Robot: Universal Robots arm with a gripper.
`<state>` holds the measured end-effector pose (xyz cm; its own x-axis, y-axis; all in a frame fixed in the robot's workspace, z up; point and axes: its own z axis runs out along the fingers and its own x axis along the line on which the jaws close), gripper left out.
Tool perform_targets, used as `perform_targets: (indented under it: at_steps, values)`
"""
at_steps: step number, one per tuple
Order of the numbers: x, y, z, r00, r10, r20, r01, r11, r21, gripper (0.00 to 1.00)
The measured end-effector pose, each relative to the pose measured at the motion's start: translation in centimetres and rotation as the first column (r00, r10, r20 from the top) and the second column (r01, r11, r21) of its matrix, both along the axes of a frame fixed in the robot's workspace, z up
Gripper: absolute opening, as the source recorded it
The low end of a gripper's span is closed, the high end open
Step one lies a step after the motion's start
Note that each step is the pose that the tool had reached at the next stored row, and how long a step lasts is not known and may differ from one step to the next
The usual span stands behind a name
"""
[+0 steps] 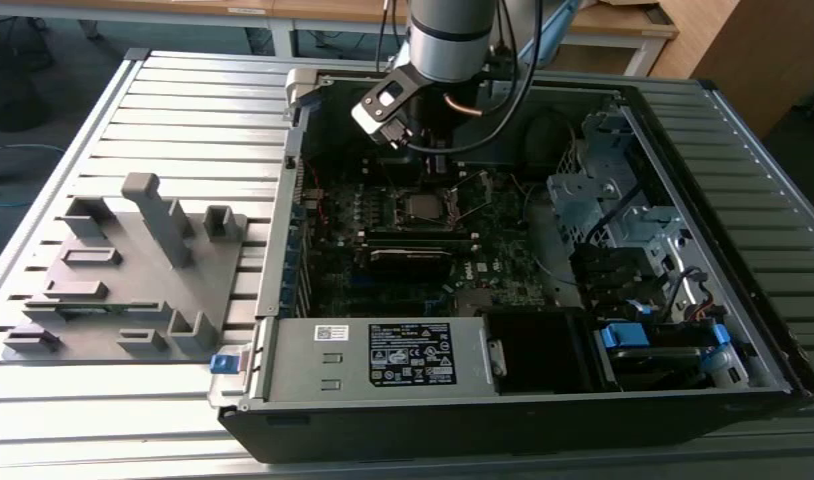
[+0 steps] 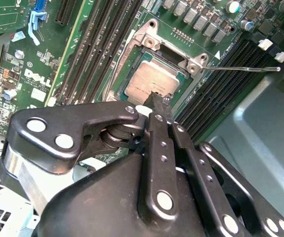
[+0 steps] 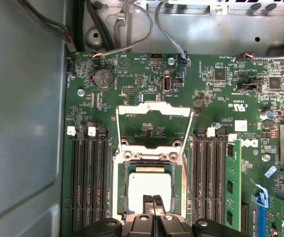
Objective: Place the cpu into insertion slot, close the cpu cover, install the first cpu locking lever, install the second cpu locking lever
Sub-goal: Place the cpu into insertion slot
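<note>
**Fig.** Open computer case [image 1: 514, 440] on the slatted table [image 1: 180, 110], with my arm reaching down over the motherboard [image 1: 340, 230]. A grey fixture [image 1: 127, 270] lies at the exterior view's left, well apart from the work.

In the first wrist view I read the gripper [image 3: 153, 200] as clenched, jaws pressed together with nothing between them. Its tips sit over one edge of the cpu [image 3: 149, 182].

The cpu lies flat inside the insertion slot [image 3: 124, 192], silver top upward (whether the tips actually touch it I cannot tell). The cpu cover [image 3: 154, 109] stands swung open on the side of the slot opposite the gripper, green board showing through its window.

In the second wrist view a thin wire lever [image 2: 245, 69] juts from the slot's corner across the memory slots [image 2: 225, 79], not latched down.
</note>
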<state>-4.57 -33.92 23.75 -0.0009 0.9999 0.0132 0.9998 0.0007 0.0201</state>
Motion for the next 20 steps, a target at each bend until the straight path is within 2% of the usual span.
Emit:
perform_targets:
  at_steps: [6,10,12,20]
  values:
    - [0.00,0.00,0.54,1.0000,0.000,0.0000,0.000,1.0000,0.0001,0.10]
    - [0.00,0.01,0.59,1.0000,0.000,0.0002,0.000,1.0000,0.0003,0.10]
    - [0.00,0.00,0.92,1.0000,0.000,0.0000,0.000,1.0000,0.0001,0.10]
    - [0.00,0.00,1.17,1.0000,0.000,0.0000,0.000,1.0000,0.0000,0.10]
